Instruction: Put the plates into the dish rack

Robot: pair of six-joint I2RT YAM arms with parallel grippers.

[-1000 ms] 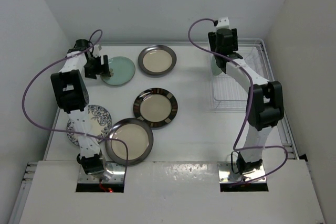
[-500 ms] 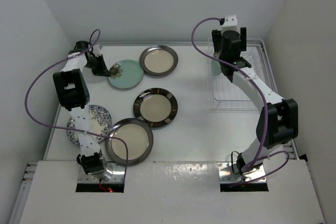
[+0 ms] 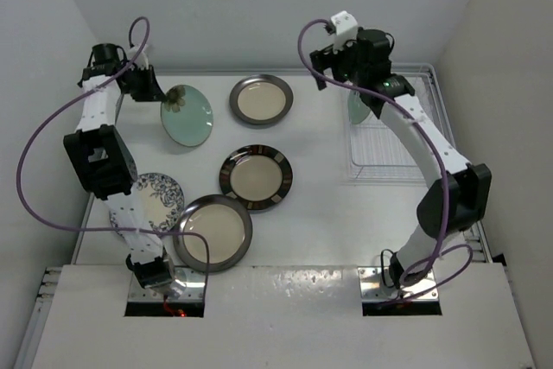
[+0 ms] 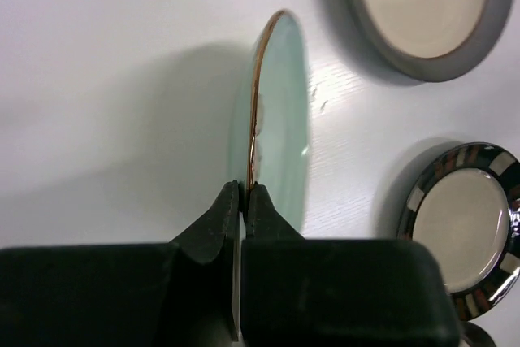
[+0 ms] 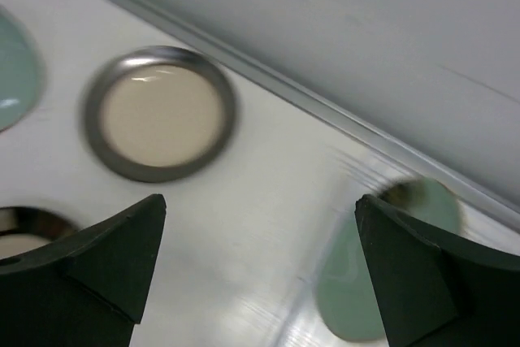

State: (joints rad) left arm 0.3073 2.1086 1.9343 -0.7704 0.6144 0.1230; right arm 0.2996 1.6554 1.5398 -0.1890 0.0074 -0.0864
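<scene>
My left gripper (image 3: 155, 92) (image 4: 244, 188) is shut on the rim of a mint-green plate (image 3: 187, 115) (image 4: 280, 119), which hangs tilted on edge above the table's far left. My right gripper (image 3: 327, 65) (image 5: 260, 201) is open and empty, high above the table just left of the dish rack (image 3: 389, 162). A second mint-green plate (image 3: 358, 110) (image 5: 357, 290) stands in the rack's far left corner. Flat on the table lie a cream plate with a grey rim (image 3: 260, 99) (image 5: 158, 115), a brown-patterned one (image 3: 256, 177), another grey-rimmed one (image 3: 213, 232) and a blue floral one (image 3: 151, 200).
White walls close in the table at the back and both sides. The left arm's purple cable (image 3: 52, 127) loops over the left edge. The rack sits against the right wall.
My left gripper shut on the mint-green plate's rim and lifted it up on edge. My right gripper rose and swung left away from the rack, its jaws opening wider.
</scene>
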